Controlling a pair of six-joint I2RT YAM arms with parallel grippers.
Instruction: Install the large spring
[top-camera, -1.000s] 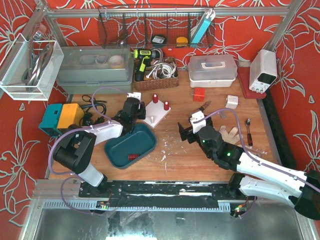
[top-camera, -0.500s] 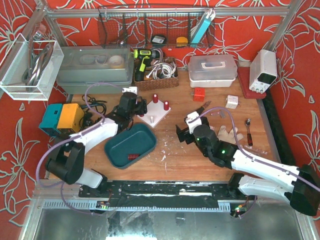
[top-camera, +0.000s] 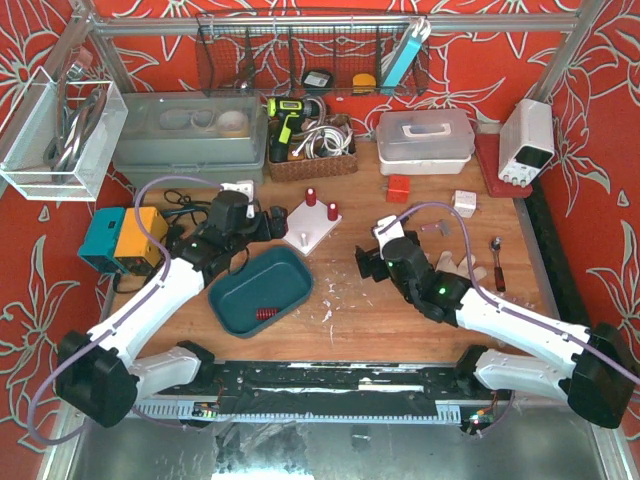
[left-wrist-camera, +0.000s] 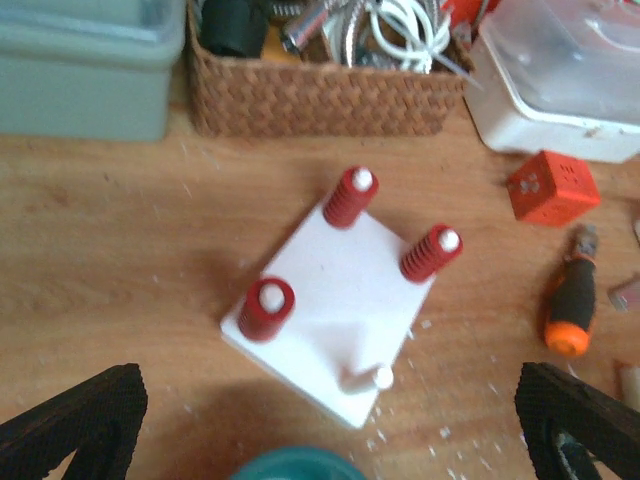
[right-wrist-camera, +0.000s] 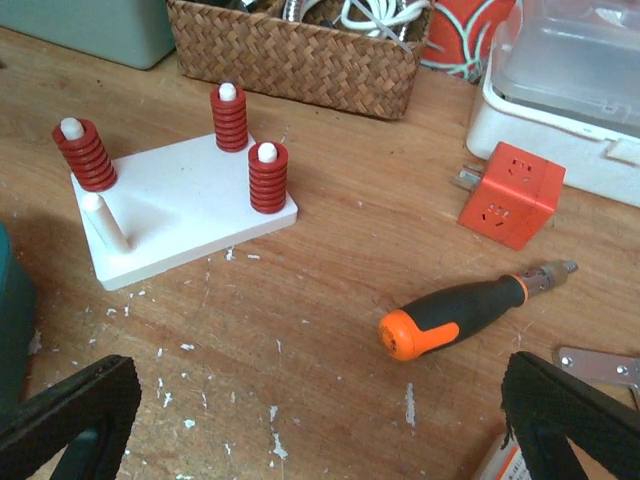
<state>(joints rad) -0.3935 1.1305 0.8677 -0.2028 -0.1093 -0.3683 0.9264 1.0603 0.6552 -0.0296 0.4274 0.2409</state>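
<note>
Here, a wooden table (top-camera: 350, 320) stands before red floral walls (top-camera: 30, 270). The left gripper (left-wrist-camera: 325, 430) and right gripper (right-wrist-camera: 315, 420) gape, empty. The large spring (left-wrist-camera: 267, 308) sits on a peg of the white base (left-wrist-camera: 335, 290); only the overhead view shows the small spring (top-camera: 264, 313) in the teal tray (top-camera: 222, 297).

The peg board (left-wrist-camera: 340, 290) lies before the basket (left-wrist-camera: 320, 95), behind the tray (top-camera: 250, 285), left of the screwdriver (left-wrist-camera: 568, 300).

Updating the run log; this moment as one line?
left end effector: open, empty | right end effector: open, empty | peg board: three springs on, one bare peg | tray: one red spring
</note>
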